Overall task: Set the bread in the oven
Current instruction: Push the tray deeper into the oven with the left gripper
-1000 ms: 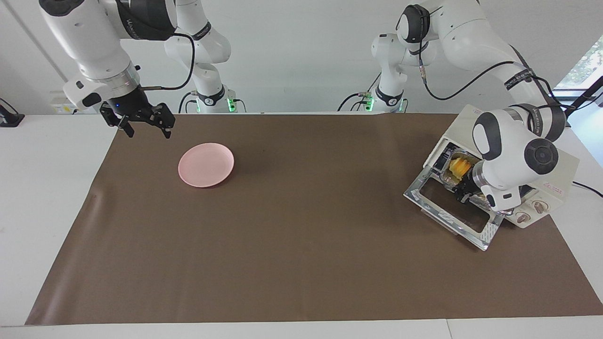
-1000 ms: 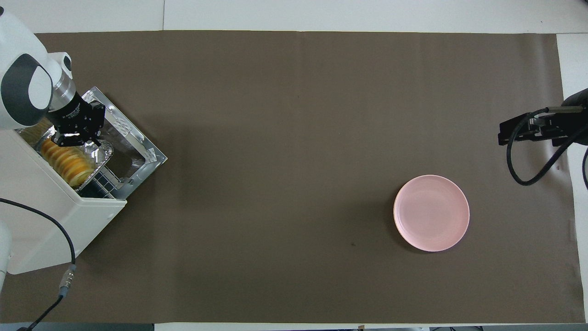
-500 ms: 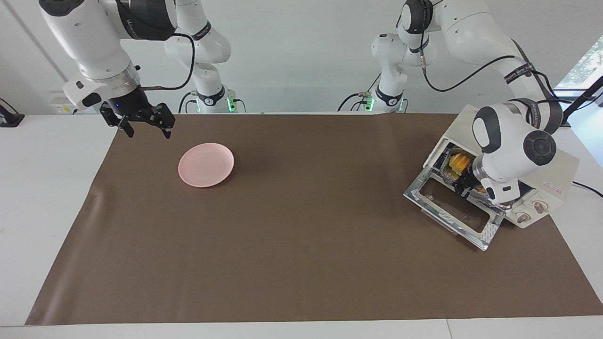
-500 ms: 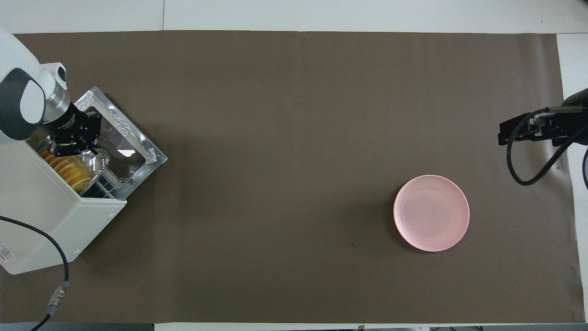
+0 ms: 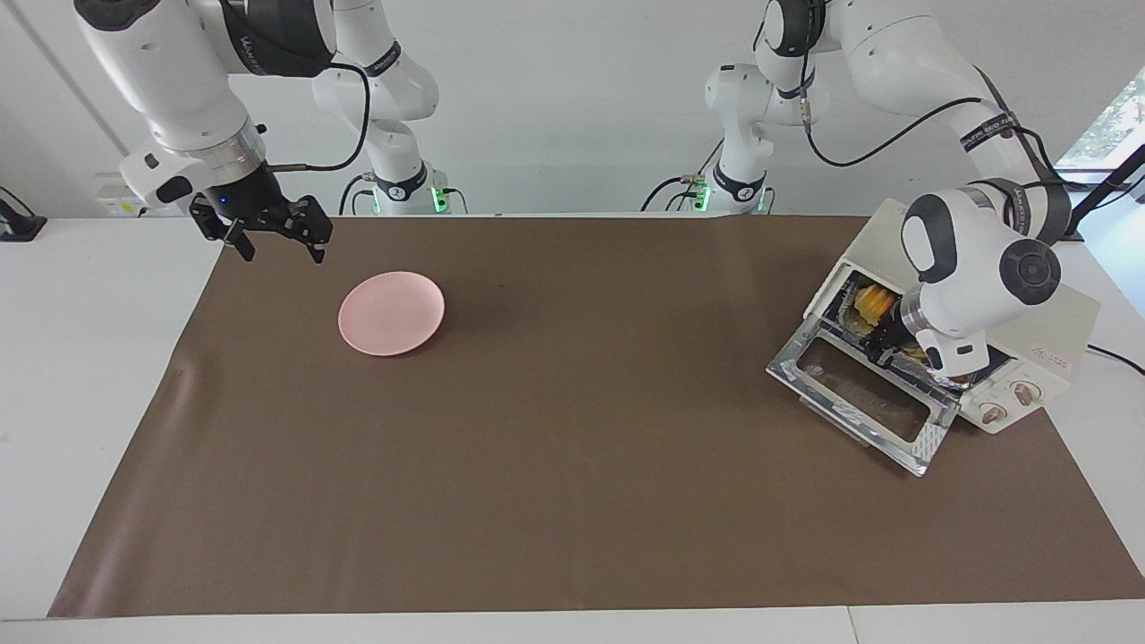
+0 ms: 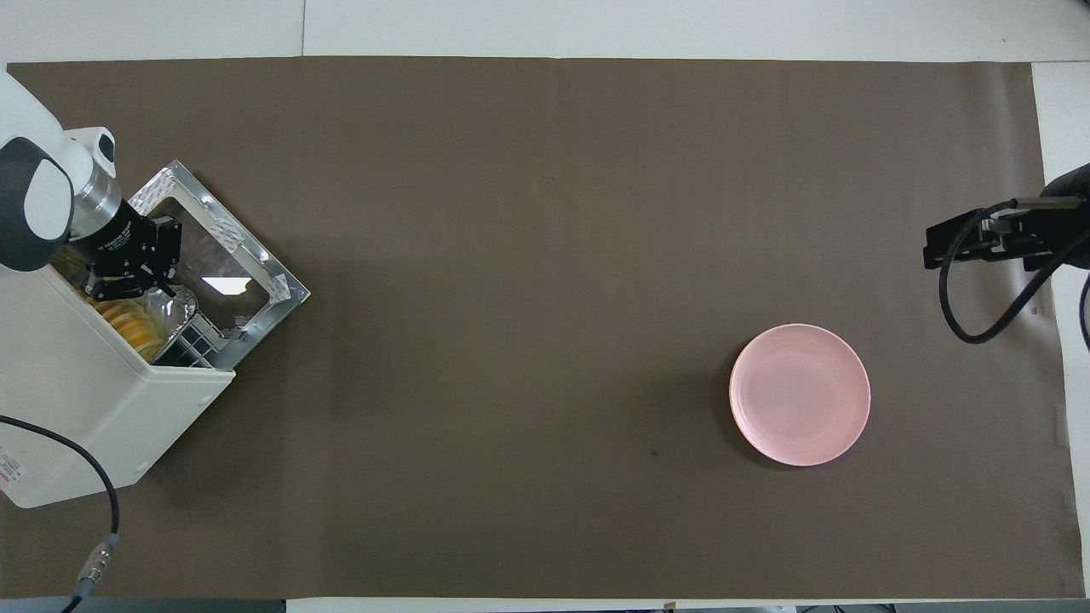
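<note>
Bread (image 5: 871,304), ridged, inside boxy cream oven (image 5: 1047,335).

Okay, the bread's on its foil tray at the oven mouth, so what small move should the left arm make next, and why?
Probably push a little deeper: the bread and foil tray still poke out of the oven over the dropped door, with the left claw at the tray's edge. The right claw waits near the pink plate.
</note>
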`<state>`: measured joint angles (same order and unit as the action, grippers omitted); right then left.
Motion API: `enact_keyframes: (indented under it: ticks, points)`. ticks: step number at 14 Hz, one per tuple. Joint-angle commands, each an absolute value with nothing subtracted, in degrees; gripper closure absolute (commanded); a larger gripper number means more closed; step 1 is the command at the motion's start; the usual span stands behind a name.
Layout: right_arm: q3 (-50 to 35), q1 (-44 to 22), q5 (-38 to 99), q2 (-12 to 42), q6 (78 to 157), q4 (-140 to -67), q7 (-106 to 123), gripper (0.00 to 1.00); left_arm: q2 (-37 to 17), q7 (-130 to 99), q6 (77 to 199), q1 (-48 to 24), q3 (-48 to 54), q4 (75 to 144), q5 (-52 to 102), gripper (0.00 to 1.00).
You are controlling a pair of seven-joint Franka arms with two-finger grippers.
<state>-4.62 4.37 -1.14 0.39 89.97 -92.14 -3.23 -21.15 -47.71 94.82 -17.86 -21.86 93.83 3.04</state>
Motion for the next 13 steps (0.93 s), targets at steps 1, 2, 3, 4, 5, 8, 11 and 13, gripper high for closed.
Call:
enact_keyframes:
  ticks: [1, 2, 3, 4, 5, 8, 11, 13]
  points:
    - [-5.10, 5.01, -1.58, -0.70, 89.65, -93.16, -2.11, 0.00, -18.11, -45.62, 97.38, -18.02, -21.62, 98.60, 0.62, 1.00]
    - [-5.10, 5.01, -1.58, -0.70, 89.65, -93.16, -2.11, 0.00, -17.76, -45.53, 97.99, -18.10, -21.62, 99.22, 0.62, 1.00]
    - [-5.01, 5.01, -1.58, -0.70, 89.65, -93.16, -2.11, 0.00, -17.75, -45.44, 98.08, -18.02, -21.62, 99.32, 0.62, 1.00]
    - [-5.01, 5.01, -1.58, -0.70, 89.65, -93.16, -2.11, 0.00, -17.75, -44.92, 98.35, -18.10, -21.62, 99.23, 0.62, 1.00]
    - [-5.01, 5.01, -1.58, -0.70, 89.65, -93.16, -2.11, 0.00, -17.75, -43.69, 98.52, -18.02, -21.53, 99.23, 0.62, 1.00]
    - [-5.10, 5.01, -1.58, -0.70, 89.65, -93.16, -2.11, 0.00, -17.84, -40.17, 98.53, -17.84, -21.62, 98.97, 0.53, 0.06]
    - [-5.10, 5.01, -1.58, -0.70, 89.65, -93.16, -2.11, 0.00, -18.02, -39.82, 98.44, -18.54, -21.62, 97.13, 0.00, 0.00]
    - [-5.10, 5.01, -1.58, -0.70, 89.65, -93.16, -2.11, 0.00, -18.02, -39.81, 97.65, -19.42, -21.53, 95.81, -1.58, 0.00]
